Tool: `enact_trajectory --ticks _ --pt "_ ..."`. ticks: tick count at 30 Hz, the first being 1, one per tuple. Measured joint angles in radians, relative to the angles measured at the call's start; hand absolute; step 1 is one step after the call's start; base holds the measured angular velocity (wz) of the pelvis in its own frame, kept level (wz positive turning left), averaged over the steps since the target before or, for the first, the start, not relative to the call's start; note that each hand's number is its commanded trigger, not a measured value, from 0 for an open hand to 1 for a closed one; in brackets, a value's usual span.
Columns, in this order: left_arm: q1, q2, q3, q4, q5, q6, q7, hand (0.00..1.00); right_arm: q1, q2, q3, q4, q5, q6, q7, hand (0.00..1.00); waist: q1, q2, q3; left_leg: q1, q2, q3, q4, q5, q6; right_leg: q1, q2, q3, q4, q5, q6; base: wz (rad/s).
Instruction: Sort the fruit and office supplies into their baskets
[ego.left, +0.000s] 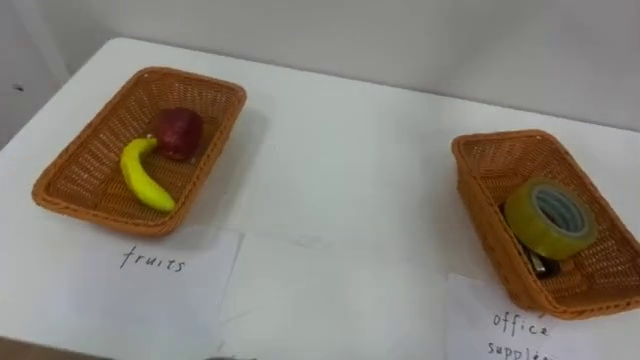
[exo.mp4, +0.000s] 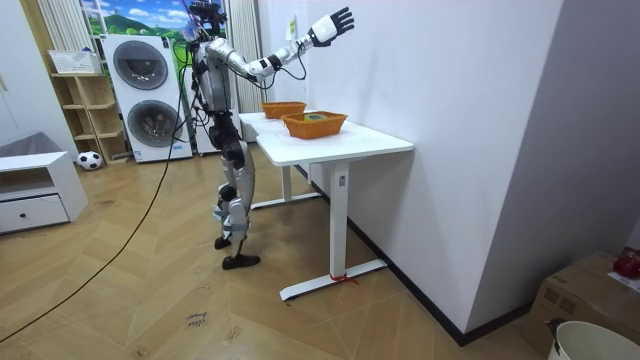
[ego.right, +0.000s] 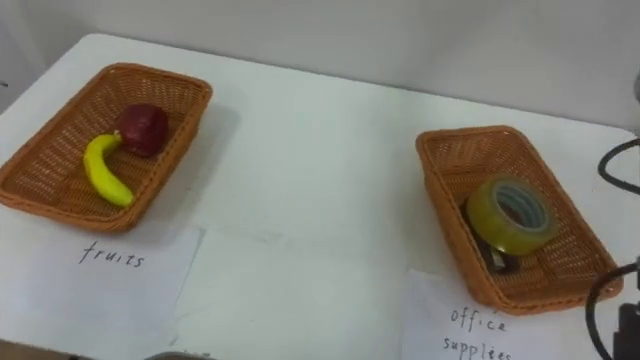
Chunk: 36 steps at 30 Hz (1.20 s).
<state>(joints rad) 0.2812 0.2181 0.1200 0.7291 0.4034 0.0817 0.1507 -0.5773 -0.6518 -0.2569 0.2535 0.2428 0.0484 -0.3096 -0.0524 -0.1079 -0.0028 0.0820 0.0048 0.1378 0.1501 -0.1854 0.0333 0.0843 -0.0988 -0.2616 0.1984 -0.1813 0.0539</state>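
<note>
Right hand (exo.mp4: 335, 22), as I read it from the robot's body in the room view, is raised high above the table with its fingers spread wide and nothing in them, close to the white wall. On my feed the robot stands upright at the long side of the white table (ego.left: 340, 170), facing across it, with two stacked washing machines (exo.mp4: 145, 95) behind it and a small football (exo.mp4: 89, 159) on the floor by a shelf.

From the head camera I see two wicker baskets set well apart on the tabletop. The fruit basket (ego.left: 85, 165) sits at the robot's left and holds a yellow banana (ego.left: 145, 178) and a dark red apple (ego.left: 178, 132); the banana's upper tip touches the apple or lies just beside it. A handwritten paper label (ego.left: 165, 265) lies flat on the table just in front of this basket.

The office basket (ego.left: 500, 165) sits at the robot's right. A roll of yellowish packing tape (ego.left: 548, 218) leans tilted inside it, and a small dark item (ego.left: 545, 266) lies partly under the roll; I cannot tell what that item is. A second paper label (ego.left: 500, 325) lies in front of this basket.
</note>
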Motion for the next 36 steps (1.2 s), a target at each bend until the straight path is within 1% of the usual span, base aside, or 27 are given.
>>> enact_trajectory --ticks 2,3,4,5,6,7,8,10,11,12,14,15,17,19,20,21,22,23,24,26,27,29,30,32,33,35,36 --pt "0.005 0.000 -0.001 0.001 0.000 -0.009 0.016 0.00 0.067 0.000 -0.078 -0.006 0.025 -0.011 -0.057 0.00 -0.011 -0.001 -0.0013 0.008 0.002 0.024 0.000 0.000 0.000 0.002 0.003 0.015 -0.013 0.001 -0.002 -0.24" --pt "0.009 0.000 -0.001 0.002 0.000 -0.013 0.023 0.00 0.084 0.000 -0.091 -0.005 0.027 -0.013 -0.067 0.00 -0.019 -0.001 -0.0013 0.008 0.003 0.027 0.001 0.000 0.000 0.003 0.004 0.015 -0.015 0.002 -0.003 -0.20" --pt "0.019 0.000 0.000 0.011 0.000 -0.022 0.038 0.00 0.125 0.000 -0.120 0.000 0.027 -0.021 -0.083 0.00 -0.037 0.000 -0.0012 0.009 0.002 0.029 0.001 0.000 0.000 0.003 0.006 0.015 -0.015 0.002 -0.004 -0.11" --pt "0.019 -0.001 0.003 0.021 0.001 -0.025 0.045 0.00 0.173 0.000 -0.156 0.011 0.028 -0.027 -0.103 0.00 -0.048 -0.001 -0.0012 0.011 0.001 0.042 0.000 0.000 0.000 0.002 0.008 0.019 -0.015 0.003 -0.004 -0.21" --pt "0.017 -0.001 0.005 0.026 0.001 -0.027 0.045 0.00 0.220 0.000 -0.185 0.011 0.039 -0.027 -0.122 0.00 -0.052 -0.001 -0.0011 0.016 0.005 0.058 0.000 0.000 -0.001 0.000 0.011 0.031 -0.015 0.003 -0.005 -0.29" --pt "0.019 -0.001 0.007 0.030 0.001 -0.027 0.045 0.00 0.245 0.000 -0.200 0.011 0.050 -0.027 -0.130 0.00 -0.053 -0.001 -0.0012 0.019 0.007 0.065 0.000 0.000 -0.001 -0.001 0.013 0.041 -0.015 0.003 -0.005 -0.39" --pt "0.021 -0.001 0.014 0.039 0.000 -0.031 0.044 0.00 0.289 0.000 -0.228 0.011 0.076 -0.027 -0.153 0.00 -0.053 0.000 -0.0009 0.026 0.015 0.082 0.000 0.000 -0.001 -0.002 0.015 0.049 -0.015 0.004 -0.006 -0.39" --pt "0.034 -0.001 0.027 0.036 -0.001 -0.041 0.045 0.00 0.350 0.001 -0.264 0.011 0.100 -0.035 -0.197 0.00 -0.066 0.001 -0.0007 0.033 0.021 0.092 0.000 -0.004 -0.007 -0.001 0.021 0.053 -0.015 0.006 -0.009 -0.28" --pt "0.041 -0.001 0.033 0.031 -0.001 -0.046 0.046 0.00 0.395 0.001 -0.287 0.011 0.121 -0.045 -0.226 0.00 -0.080 0.002 -0.0013 0.034 0.022 0.098 0.000 -0.008 -0.014 -0.002 0.027 0.055 -0.015 0.007 -0.011 -0.10" --pt "0.043 -0.001 0.036 0.026 -0.001 -0.047 0.047 0.00 0.418 0.001 -0.294 0.011 0.132 -0.051 -0.241 0.00 -0.083 0.001 -0.0009 0.034 0.024 0.099 0.000 -0.009 -0.016 -0.002 0.030 0.055 -0.015 0.007 -0.012 -0.10" --pt "0.045 -0.001 0.042 0.024 -0.014 -0.049 0.056 0.00 0.505 0.015 -0.333 0.010 0.189 -0.068 -0.284 0.00 -0.093 0.001 -0.0002 0.036 0.036 0.111 -0.001 -0.016 -0.025 -0.002 0.040 0.061 -0.017 0.010 -0.017 -0.14" --pt "0.046 -0.001 0.042 0.025 -0.023 -0.049 0.056 0.00 0.518 0.026 -0.342 0.010 0.199 -0.074 -0.297 0.00 -0.099 0.001 -0.0002 0.037 0.037 0.111 -0.002 -0.017 -0.027 -0.002 0.043 0.063 -0.017 0.011 -0.018 -0.12" --pt "0.039 -0.008 0.041 0.026 -0.042 -0.051 0.057 0.00 0.574 0.053 -0.383 0.011 0.244 -0.090 -0.356 0.00 -0.115 0.004 0.0001 0.043 0.045 0.114 -0.016 -0.022 -0.035 -0.006 0.050 0.065 -0.016 0.014 -0.023 -0.06" --pt "0.038 -0.011 0.039 0.023 -0.047 -0.057 0.057 0.00 0.621 0.057 -0.409 0.012 0.276 -0.097 -0.398 0.00 -0.117 0.001 0.0007 0.041 0.051 0.122 -0.015 -0.022 -0.036 -0.010 0.051 0.066 -0.014 0.016 -0.027 -0.11" --pt "0.042 -0.011 0.039 0.016 -0.049 -0.060 0.057 0.00 0.649 0.063 -0.427 0.012 0.292 -0.110 -0.418 0.00 -0.119 0.005 -0.0016 0.037 0.052 0.127 -0.016 -0.023 -0.036 -0.016 0.052 0.067 -0.013 0.018 -0.029 -0.13" --pt "0.042 -0.011 0.040 0.016 -0.052 -0.062 0.058 0.00 0.662 0.067 -0.439 0.014 0.305 -0.120 -0.429 0.00 -0.122 0.006 -0.0015 0.035 0.052 0.127 -0.016 -0.023 -0.036 -0.018 0.052 0.068 -0.014 0.018 -0.029 -0.06" --pt "0.046 -0.011 0.040 0.016 -0.069 -0.062 0.064 0.00 0.681 0.072 -0.448 0.039 0.325 -0.141 -0.450 0.00 -0.133 0.007 -0.0011 0.033 0.052 0.126 -0.016 -0.023 -0.036 -0.019 0.052 0.068 -0.014 0.018 -0.030 0.00" --pt "0.050 -0.011 0.039 0.016 -0.091 -0.062 0.065 0.00 0.688 0.075 -0.451 0.087 0.357 -0.151 -0.469 0.00 -0.141 0.007 -0.0014 0.032 0.051 0.127 -0.015 -0.023 -0.036 -0.019 0.052 0.069 -0.014 0.019 -0.030 0.00" --pt "0.050 -0.012 0.039 0.016 -0.100 -0.062 0.065 0.00 0.692 0.081 -0.460 0.107 0.375 -0.151 -0.476 0.00 -0.143 0.006 -0.0014 0.032 0.051 0.127 -0.015 -0.023 -0.036 -0.020 0.051 0.069 -0.014 0.018 -0.031 -0.04" --pt "0.049 -0.012 0.039 0.016 -0.123 -0.062 0.060 0.00 0.710 0.121 -0.486 0.150 0.422 -0.151 -0.513 0.00 -0.146 0.009 -0.0030 0.025 0.051 0.133 -0.014 -0.023 -0.036 -0.033 0.051 0.073 -0.013 0.018 -0.032 -0.07" --pt "0.049 -0.012 0.039 0.016 -0.129 -0.061 0.058 0.00 0.717 0.131 -0.486 0.158 0.430 -0.151 -0.519 0.00 -0.148 0.010 -0.0038 0.022 0.050 0.132 -0.013 -0.022 -0.036 -0.034 0.051 0.073 -0.014 0.018 -0.032 -0.05" --pt "0.046 -0.013 0.039 0.018 -0.128 -0.060 0.051 0.00 0.726 0.177 -0.488 0.216 0.433 -0.158 -0.530 0.00 -0.162 0.012 -0.0063 0.019 0.044 0.129 -0.009 -0.022 -0.036 -0.035 0.052 0.074 -0.015 0.018 -0.032 0.00" --pt "0.044 -0.017 0.039 0.018 -0.130 -0.060 0.051 0.00 0.740 0.198 -0.492 0.250 0.434 -0.158 -0.531 0.00 -0.164 0.014 -0.0072 0.019 0.044 0.128 -0.012 -0.022 -0.036 -0.035 0.054 0.077 -0.018 0.018 -0.032 0.00" --pt "0.039 -0.024 0.038 0.016 -0.135 -0.060 0.051 0.00 0.767 0.226 -0.492 0.300 0.440 -0.158 -0.528 0.00 -0.161 0.017 -0.0099 0.022 0.044 0.131 -0.015 -0.022 -0.037 -0.032 0.055 0.084 -0.024 0.018 -0.033 0.00" --pt "0.041 -0.024 0.037 0.017 -0.135 -0.060 0.051 0.00 0.783 0.238 -0.491 0.315 0.443 -0.161 -0.525 0.00 -0.161 0.018 -0.0100 0.023 0.044 0.131 -0.015 -0.022 -0.037 -0.031 0.055 0.084 -0.023 0.018 -0.033 0.00" --pt "0.040 -0.029 0.037 0.027 -0.139 -0.061 0.052 0.00 0.812 0.293 -0.482 0.403 0.471 -0.168 -0.508 0.00 -0.157 0.020 -0.0093 0.020 0.045 0.131 -0.015 -0.022 -0.037 -0.033 0.056 0.086 -0.023 0.018 -0.032 0.00" --pt "0.041 -0.032 0.037 0.028 -0.140 -0.061 0.052 0.00 0.816 0.312 -0.480 0.413 0.478 -0.167 -0.505 0.00 -0.156 0.022 -0.0091 0.019 0.045 0.131 -0.015 -0.022 -0.037 -0.034 0.056 0.087 -0.023 0.018 -0.032 0.00"
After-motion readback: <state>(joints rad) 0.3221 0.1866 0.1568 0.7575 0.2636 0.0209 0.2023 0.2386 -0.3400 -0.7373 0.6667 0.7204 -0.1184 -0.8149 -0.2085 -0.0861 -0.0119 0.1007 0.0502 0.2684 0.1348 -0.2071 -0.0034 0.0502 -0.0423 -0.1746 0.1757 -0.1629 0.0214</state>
